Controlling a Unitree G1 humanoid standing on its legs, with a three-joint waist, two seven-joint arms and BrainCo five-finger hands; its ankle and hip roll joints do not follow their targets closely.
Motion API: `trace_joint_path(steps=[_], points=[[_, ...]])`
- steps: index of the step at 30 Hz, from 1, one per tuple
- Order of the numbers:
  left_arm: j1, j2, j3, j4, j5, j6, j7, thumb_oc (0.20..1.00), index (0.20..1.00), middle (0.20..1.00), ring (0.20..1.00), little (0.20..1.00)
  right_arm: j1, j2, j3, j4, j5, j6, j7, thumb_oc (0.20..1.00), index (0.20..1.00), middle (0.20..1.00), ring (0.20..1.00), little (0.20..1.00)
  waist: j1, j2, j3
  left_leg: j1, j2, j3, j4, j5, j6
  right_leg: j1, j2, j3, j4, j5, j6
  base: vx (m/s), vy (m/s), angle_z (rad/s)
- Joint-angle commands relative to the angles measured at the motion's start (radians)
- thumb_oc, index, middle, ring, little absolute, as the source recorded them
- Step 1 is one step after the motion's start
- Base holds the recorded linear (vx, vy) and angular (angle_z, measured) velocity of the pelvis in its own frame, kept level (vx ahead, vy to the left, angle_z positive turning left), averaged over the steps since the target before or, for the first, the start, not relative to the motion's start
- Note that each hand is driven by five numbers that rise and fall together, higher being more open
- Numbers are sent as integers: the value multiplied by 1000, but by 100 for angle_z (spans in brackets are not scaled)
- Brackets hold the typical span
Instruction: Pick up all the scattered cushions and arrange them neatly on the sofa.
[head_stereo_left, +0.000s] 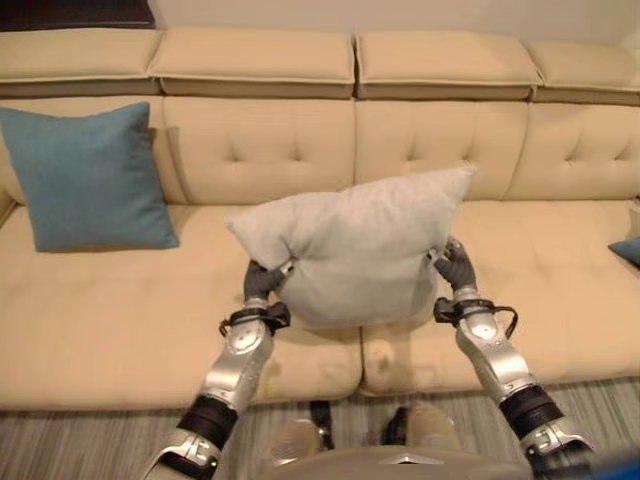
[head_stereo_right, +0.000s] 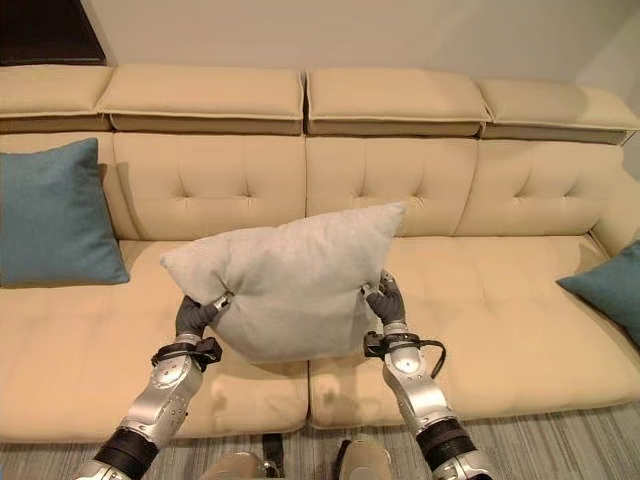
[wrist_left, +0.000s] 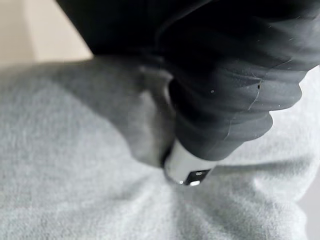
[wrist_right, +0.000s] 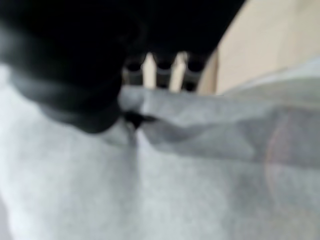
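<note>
Above the beige sofa (head_stereo_left: 120, 300) seat, the soft, light grey cushion (head_stereo_left: 360, 250) hangs between the left hand (head_stereo_left: 262, 283) and right hand (head_stereo_left: 455, 265), fingers pinching its 2 side edges, a sound hold.

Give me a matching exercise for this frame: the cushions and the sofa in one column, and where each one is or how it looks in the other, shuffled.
Things:
1. grey cushion
2. teal cushion
3. second teal cushion
4. sofa

Places or states:
A. leaning upright against the backrest at the robot's left end
B. beige, tufted backrest, spanning the whole view
C. held up over the seat, the left robot hand and right robot hand gripping its two sides
D. at the robot's right end of the seat, partly cut off by the picture edge

Pairs: 1-C, 2-A, 3-D, 4-B
</note>
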Motion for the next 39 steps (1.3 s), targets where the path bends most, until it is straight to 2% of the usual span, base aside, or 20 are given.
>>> trace_joint_path(steps=[1, 2, 9, 17, 20, 24, 32, 39], points=[[-104, -58, -88, -122, 67, -79, -79, 200, 200, 200, 200, 200, -132, 30, 42, -90, -31, -88, 56, 200, 200, 200, 200, 200, -26, -21, -49, -16, 34, -66, 116, -75, -92, 119, 48, 51, -287, 186, 15, 167, -79, -2], [-97, -61, -86, -124, 76, -79, -76, 200, 200, 200, 200, 200, -128, 29, 40, -90, -34, -89, 53, 200, 200, 200, 200, 200, -29, -23, -49, -11, 34, -62, 120, -76, -93, 122, 51, 63, -282, 214, 26, 160, -54, 16], [-78, -67, -69, -138, 72, -81, -92, 200, 200, 200, 200, 200, -107, 6, 21, -99, -35, -91, 64, 200, 200, 200, 200, 200, -27, -20, -92, 19, 39, -60, 69, -58, -119, 210, 88, 15, -401, 197, 14, 128, -62, 10], [-182, -61, -62, -130, 106, -73, -58, 200, 200, 200, 200, 200, -161, -14, 11, -139, -52, -96, 42, 200, 200, 200, 200, 200, -34, -9, -67, 10, 60, -69, 25, -33, -144, 235, 112, -20, -475, 189, 0, 27, -63, 5], [-339, -55, -79, -94, 110, -94, -7, 200, 200, 200, 200, 200, -306, -5, 45, -108, -49, -102, 3, 200, 200, 200, 200, 200, -37, -2, -14, -73, 65, -71, 40, -17, -149, 164, 110, -17, -467, 201, -3, -189, -34, 1], [-524, -29, -89, -26, 91, -121, 54, 200, 200, 200, 200, 200, -495, -36, 85, -34, -61, -95, -43, 200, 200, 200, 200, 200, -37, 12, 21, -166, 65, -80, 48, 11, -150, 56, 107, -8, -442, 220, -7, -177, -11, 2], [-819, 39, -108, 106, 81, -150, 120, 200, 200, 200, 200, 200, -816, -73, 139, 92, -84, -80, -106, 200, 200, 200, 200, 200, -24, 29, 38, -307, 65, -100, 44, 57, -158, -100, 102, 5, -404, 243, -8, -50, -9, 3], [-1003, 63, -137, 216, 77, -157, 142, 200, 200, 200, 200, 200, -983, -78, 166, 178, -78, -85, -137, 200, 200, 200, 200, 200, -15, 31, 47, -373, 74, -120, 27, 89, -171, -173, 102, 1, -401, 257, -5, -8, -26, 6]])
